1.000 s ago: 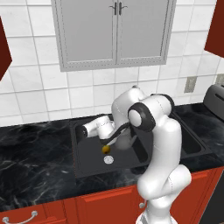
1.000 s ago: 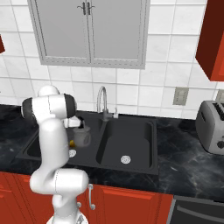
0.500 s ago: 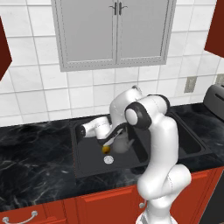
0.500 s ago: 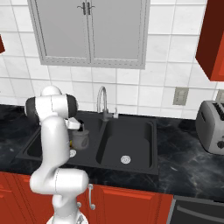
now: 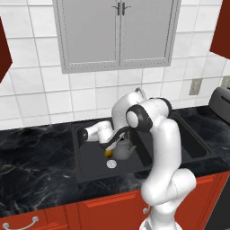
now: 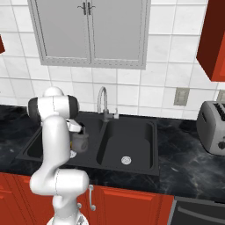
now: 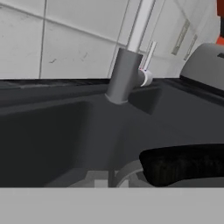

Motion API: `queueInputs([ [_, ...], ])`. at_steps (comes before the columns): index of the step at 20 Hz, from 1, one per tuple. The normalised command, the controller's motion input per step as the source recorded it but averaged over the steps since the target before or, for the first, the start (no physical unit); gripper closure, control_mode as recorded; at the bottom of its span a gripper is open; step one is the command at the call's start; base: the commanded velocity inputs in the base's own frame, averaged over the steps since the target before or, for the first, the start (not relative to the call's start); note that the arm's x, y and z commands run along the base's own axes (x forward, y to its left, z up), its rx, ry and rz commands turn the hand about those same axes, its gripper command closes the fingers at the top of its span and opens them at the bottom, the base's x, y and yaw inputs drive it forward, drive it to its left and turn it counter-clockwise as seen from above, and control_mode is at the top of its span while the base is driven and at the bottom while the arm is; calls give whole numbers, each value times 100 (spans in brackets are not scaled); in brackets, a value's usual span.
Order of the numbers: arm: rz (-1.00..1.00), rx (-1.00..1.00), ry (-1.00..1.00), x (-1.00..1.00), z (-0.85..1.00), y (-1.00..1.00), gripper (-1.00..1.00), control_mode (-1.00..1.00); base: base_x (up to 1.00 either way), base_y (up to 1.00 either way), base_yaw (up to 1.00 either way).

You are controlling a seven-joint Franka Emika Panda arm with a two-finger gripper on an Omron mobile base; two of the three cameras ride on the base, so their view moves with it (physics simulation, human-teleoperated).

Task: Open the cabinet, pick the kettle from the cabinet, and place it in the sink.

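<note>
A black counter (image 5: 36, 161) runs under white tile, with a grey cabinet (image 5: 117, 33) on the wall above. The black sink (image 5: 90, 164) is set into the counter; its faucet (image 6: 103, 103) rises at the back, seen close in the hand view (image 7: 127, 72). A toaster (image 6: 213, 127) stands on the counter well to the right. The arm (image 5: 157, 148) bends down into the left basin. The kettle (image 5: 123, 149) hangs low in that basin, just above the drain (image 5: 111, 164), and shows beside the arm in the right view (image 6: 80, 139). The gripper (image 5: 113, 143) is clamped on the kettle's handle (image 7: 183, 168), jaws nearly together.
</note>
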Motion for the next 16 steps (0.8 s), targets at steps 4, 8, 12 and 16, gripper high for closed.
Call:
queueInputs([
  [4,-2,14,-19,-18,-58,0,100,-100,0,0,0],
  [8,-2,13,-20,-20,-57,0,100,-100,0,0,0],
  [12,-1,12,-21,-24,-55,0,100,-100,0,0,0],
  [16,-1,9,-24,-31,-54,-2,100,-100,0,0,0],
])
